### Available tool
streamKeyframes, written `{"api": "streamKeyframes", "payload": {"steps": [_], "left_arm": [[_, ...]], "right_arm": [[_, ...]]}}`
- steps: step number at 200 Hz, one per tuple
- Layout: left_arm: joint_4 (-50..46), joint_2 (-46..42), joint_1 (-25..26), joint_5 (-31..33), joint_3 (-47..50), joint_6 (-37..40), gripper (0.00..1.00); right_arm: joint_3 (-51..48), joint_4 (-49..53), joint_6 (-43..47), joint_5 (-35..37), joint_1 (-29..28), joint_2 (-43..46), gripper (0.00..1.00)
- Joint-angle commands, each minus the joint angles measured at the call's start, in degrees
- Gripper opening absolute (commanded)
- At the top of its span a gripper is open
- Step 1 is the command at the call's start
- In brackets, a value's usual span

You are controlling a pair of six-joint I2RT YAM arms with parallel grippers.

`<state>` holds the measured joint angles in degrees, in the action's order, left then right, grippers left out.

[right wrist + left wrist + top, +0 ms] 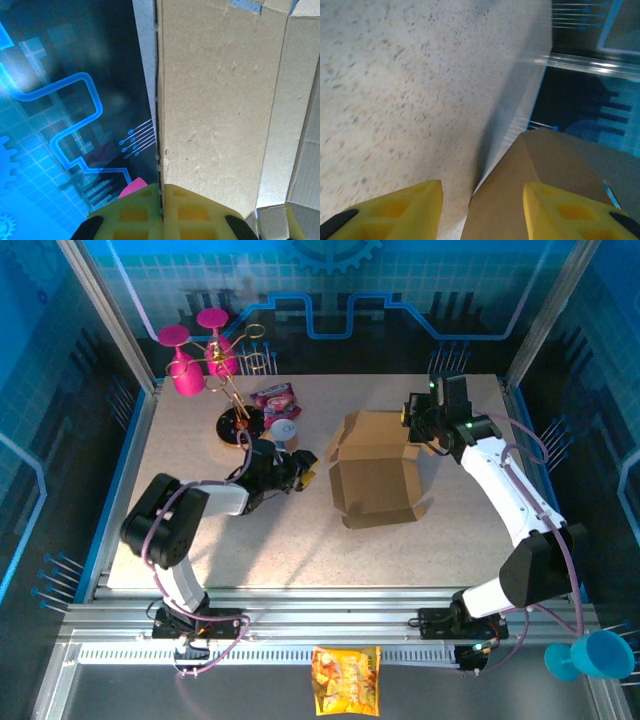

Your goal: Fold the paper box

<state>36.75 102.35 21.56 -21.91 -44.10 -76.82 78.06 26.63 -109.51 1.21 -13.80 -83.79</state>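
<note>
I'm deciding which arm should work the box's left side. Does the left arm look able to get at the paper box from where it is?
Probably yes: the left gripper, jaws open, sits right beside the paper box on its left side, with nothing between them.

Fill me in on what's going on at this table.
Two robot arms are folding a brown paper box in the middle of the table. The right gripper is shut on a panel edge at the box's far right side; its wrist view shows the cardboard edge running in between the closed fingers. The left gripper sits at the box's left side with its jaws apart, gripping nothing. The box is partly formed, with flaps up and not yet closed.
</note>
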Motion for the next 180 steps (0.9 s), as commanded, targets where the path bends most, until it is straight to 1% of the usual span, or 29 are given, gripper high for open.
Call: {"api": "streamKeyframes", "payload": {"steps": [1, 20, 43, 73, 119, 180], "left_arm": [[19.43, 4.93, 0.61, -1.34, 0.42, -6.27, 0.49], [24.99, 7.40, 1.59, -1.02, 0.05, -7.89, 0.51], [26.61, 7.26, 2.84, -0.01, 0.95, -7.86, 0.52], [31.22, 7.76, 3.91, 1.47, 2.53, -8.96, 0.55], [31.54, 6.41, 5.92, 2.86, 4.22, -8.33, 0.55], [32.45, 3.07, 6.36, 4.67, 8.47, -7.06, 0.56]], "right_arm": [[1.77, 1.19, -1.56, -1.34, 1.09, -0.57, 0.00], [1.79, 1.03, -1.90, -2.18, 1.65, -0.84, 0.00], [1.59, 0.55, -2.26, -3.03, 2.19, -1.28, 0.00], [1.58, 0.31, -2.85, -4.04, 2.38, -2.06, 0.00], [1.62, -0.63, -3.51, -4.29, 2.63, -2.99, 0.00], [1.13, -1.50, -4.14, -4.66, 3.64, -3.52, 0.00]]}}
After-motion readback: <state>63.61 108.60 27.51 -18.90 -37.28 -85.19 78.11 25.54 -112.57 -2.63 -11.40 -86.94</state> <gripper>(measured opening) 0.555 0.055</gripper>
